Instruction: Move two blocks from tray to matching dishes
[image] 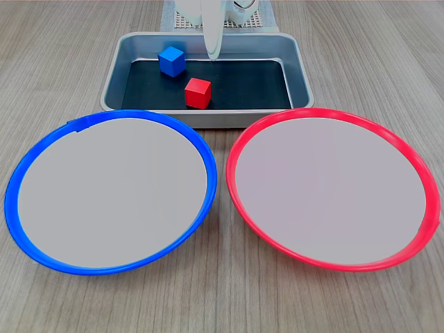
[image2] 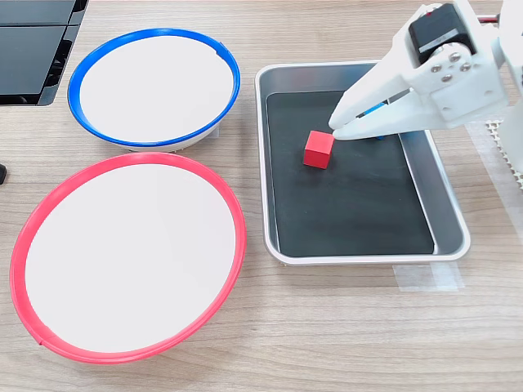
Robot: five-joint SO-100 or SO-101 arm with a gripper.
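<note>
- The red block (image2: 319, 149) and blue block (image: 171, 61) sit apart on the dark floor of the tray (image2: 452, 214); both dishes are empty.
- They look light, rigid and smooth-faced, best pinched across two flat opposite sides.
- The claw (image2: 337, 127) hovers over the tray beside the red block, holding nothing; jaws look nearly closed, though I cannot tell for sure.

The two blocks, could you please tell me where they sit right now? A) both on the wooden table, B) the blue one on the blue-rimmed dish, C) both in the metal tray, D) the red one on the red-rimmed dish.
C: in the first exterior view the red block and the blue block both rest on the dark bottom of the metal tray, and both dishes are bare.
</note>
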